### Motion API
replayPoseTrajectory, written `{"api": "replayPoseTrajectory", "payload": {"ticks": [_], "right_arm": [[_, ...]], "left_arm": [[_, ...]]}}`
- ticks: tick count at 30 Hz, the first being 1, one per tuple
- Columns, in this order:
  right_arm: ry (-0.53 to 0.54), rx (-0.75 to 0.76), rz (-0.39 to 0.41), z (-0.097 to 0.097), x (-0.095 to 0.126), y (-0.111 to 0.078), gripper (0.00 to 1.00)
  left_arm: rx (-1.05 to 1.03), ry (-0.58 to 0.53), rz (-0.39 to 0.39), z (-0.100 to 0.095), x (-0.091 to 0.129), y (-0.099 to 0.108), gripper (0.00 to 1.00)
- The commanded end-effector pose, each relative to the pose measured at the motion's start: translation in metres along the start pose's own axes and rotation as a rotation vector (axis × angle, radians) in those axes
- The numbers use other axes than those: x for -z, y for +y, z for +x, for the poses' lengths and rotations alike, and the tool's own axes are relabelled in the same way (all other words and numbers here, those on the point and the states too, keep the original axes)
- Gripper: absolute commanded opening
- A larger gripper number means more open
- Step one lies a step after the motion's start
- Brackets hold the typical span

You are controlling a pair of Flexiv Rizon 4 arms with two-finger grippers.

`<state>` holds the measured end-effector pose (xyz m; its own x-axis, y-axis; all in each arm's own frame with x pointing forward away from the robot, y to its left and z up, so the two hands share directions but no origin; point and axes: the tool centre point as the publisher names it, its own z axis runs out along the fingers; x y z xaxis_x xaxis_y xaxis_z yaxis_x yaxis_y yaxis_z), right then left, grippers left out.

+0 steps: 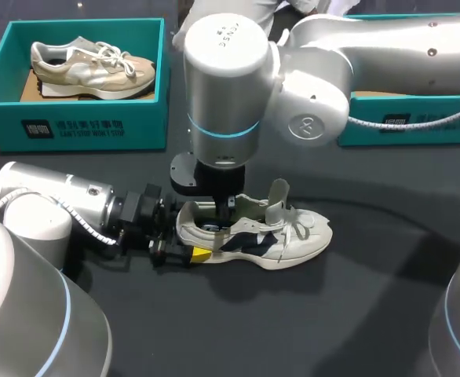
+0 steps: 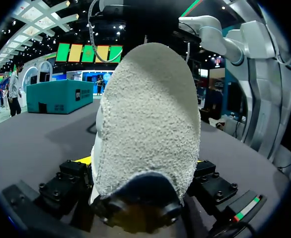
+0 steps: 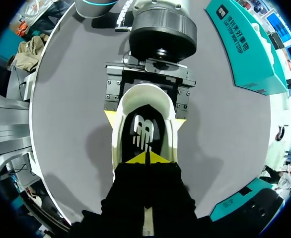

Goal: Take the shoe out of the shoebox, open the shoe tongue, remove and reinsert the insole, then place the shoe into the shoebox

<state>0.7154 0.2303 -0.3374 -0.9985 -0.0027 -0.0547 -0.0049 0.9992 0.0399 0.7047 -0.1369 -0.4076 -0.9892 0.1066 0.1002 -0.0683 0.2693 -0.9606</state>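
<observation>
— Teal shoebox [image 1: 81, 126], plus a second box [image 1: 418, 118]. Shoes?
— Two: a beige shoe [image 1: 93, 67] inside the shoebox, and a white shoe [image 1: 281, 236] on the table [image 1: 371, 314]. The left gripper [image 3: 145, 119] pinches its heel; the right gripper [image 3: 146, 157] has its tips pressed together inside.

You have a dark, matte table [image 1: 355, 314] under everything. Near its middle a white shoe [image 1: 269, 236] rests on its sole, toe pointing toward your right side. At the far left stands an open teal shoebox [image 1: 81, 126] (a beige shoe [image 1: 89, 67] sits inside it, not on the tabletop itself). A second teal box [image 1: 450, 129] stands at the far right, only partly visible.
</observation>
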Motion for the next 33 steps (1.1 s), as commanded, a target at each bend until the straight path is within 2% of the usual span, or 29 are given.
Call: {"api": "replayPoseTrajectory", "payload": {"ticks": [1, 9, 17, 25, 29, 33], "right_arm": [[-0.011, -0.005, 0.003, 0.001, -0.016, 0.001, 0.00], [-0.044, -0.036, 0.005, 0.000, -0.030, -0.016, 0.00], [-0.057, -0.080, 0.019, 0.000, -0.031, -0.035, 0.00], [-0.042, -0.097, 0.019, -0.003, -0.038, -0.041, 0.31], [-0.026, -0.102, 0.020, -0.003, -0.044, -0.044, 0.33], [-0.009, -0.106, 0.022, -0.004, -0.052, -0.045, 0.39]], "left_arm": [[0.000, 0.000, -0.002, 0.001, -0.001, 0.001, 0.00], [0.000, 0.000, -0.002, 0.001, -0.001, 0.001, 0.00], [0.000, 0.000, -0.002, 0.001, -0.001, 0.001, 0.00], [0.000, 0.000, -0.002, 0.001, -0.001, 0.001, 0.00], [0.000, 0.000, -0.002, 0.001, -0.001, 0.001, 0.00], [0.000, 0.000, -0.002, 0.001, -0.001, 0.001, 0.00]]}}
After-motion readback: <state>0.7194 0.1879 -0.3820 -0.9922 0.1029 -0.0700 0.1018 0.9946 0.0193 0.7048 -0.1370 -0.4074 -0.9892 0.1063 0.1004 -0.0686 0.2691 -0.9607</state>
